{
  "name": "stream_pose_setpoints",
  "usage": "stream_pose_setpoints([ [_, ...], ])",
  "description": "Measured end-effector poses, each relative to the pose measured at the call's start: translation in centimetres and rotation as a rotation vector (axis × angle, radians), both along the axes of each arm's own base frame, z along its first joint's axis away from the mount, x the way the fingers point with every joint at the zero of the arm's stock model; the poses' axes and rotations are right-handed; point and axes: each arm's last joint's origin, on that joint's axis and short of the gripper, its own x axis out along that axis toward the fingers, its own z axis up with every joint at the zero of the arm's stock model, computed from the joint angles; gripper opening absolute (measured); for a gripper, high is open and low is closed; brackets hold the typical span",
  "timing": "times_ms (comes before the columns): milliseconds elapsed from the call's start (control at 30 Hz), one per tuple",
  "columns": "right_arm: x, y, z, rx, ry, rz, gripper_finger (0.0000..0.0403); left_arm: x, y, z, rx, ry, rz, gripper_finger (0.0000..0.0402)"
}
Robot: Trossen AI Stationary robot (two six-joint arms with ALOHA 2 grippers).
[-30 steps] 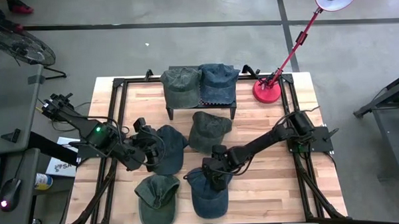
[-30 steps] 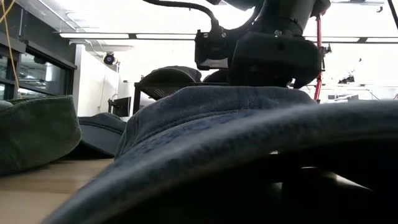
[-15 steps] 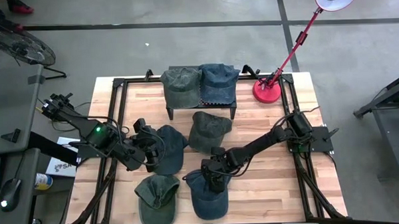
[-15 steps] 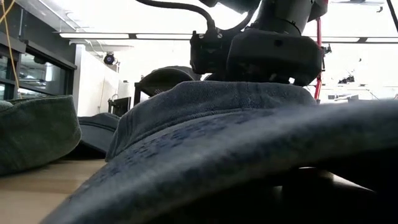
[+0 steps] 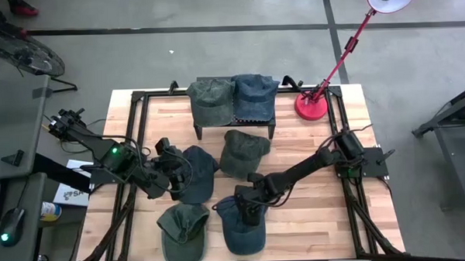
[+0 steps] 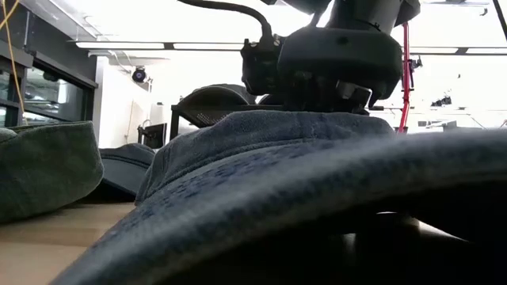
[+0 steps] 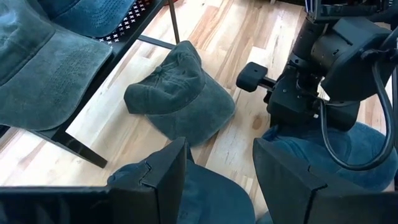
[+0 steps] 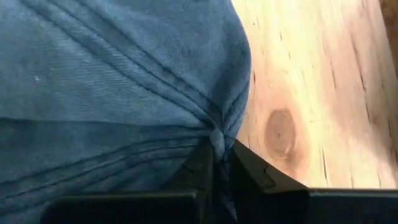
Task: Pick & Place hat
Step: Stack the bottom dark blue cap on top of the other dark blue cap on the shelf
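1. Two arms work over the wooden table [image 5: 313, 213]; we watch the right gripper [image 5: 251, 210] at the near middle, pressed down on the blue hat [image 5: 242, 229].
2. We see its fingers [image 8: 249, 168], spread wide a second ago, now pinched together on a fold of the hat's denim crown, the cloth bunched between the tips.
3. We judge that the grasp is now made, so lifting is the next step; the hat is not yet off the table.
4. We find the left gripper [image 7: 214, 180] at the left, hovering over another dark blue hat [image 5: 195, 172], its fingers apart and holding nothing.
5. We also note a green hat [image 5: 182, 231] near left, an olive hat [image 5: 242, 152] in the middle, and two hats on the far rack [image 5: 236, 124].
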Motion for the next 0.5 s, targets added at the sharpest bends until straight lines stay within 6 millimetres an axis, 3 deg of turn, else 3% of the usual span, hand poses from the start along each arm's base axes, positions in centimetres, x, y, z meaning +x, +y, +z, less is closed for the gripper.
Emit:
stream_pose_setpoints([
  [267, 0.4, 2.0, 2.8, -0.023, 0.073, 0.038, 0.0022, 0.0, 0.0, 0.0, -0.001, 0.007, -0.004, 0.0182],
  [500, 0.2, 3.1, 8.8, -0.158, 0.145, 0.051, 0.0022, 0.0, 0.0, 0.0, -0.001, 0.009, -0.005, 0.0182],
])
